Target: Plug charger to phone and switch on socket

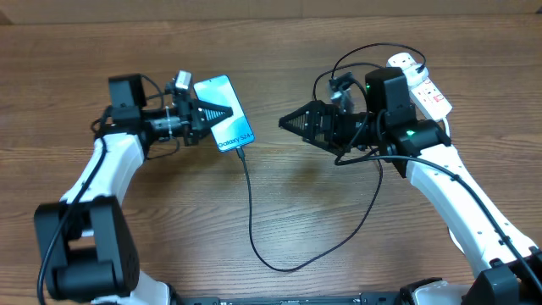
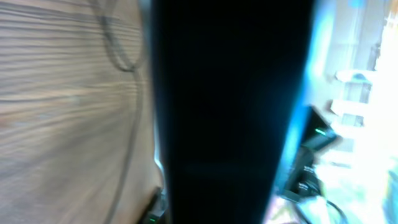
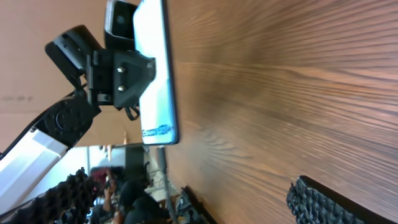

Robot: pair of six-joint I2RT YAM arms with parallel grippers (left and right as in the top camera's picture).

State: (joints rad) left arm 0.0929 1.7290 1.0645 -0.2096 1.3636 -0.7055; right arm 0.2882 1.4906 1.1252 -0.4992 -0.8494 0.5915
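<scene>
1. Overhead view: we read dark text on the phone's light-blue screen as "Galaxy S24", though the letters are small and we may be wrong.
2. We see no readable writing on the white socket, only red switch marks.
3. The left gripper has its fingers pressed together, and they appear to pinch the phone at its long left edge.
4. The right gripper points at the phone from well apart. Its fingers are spread wide and hold nothing.
5. The charger meets the phone's lower end and loops across the wooden table towards the socket at the far right.
</scene>
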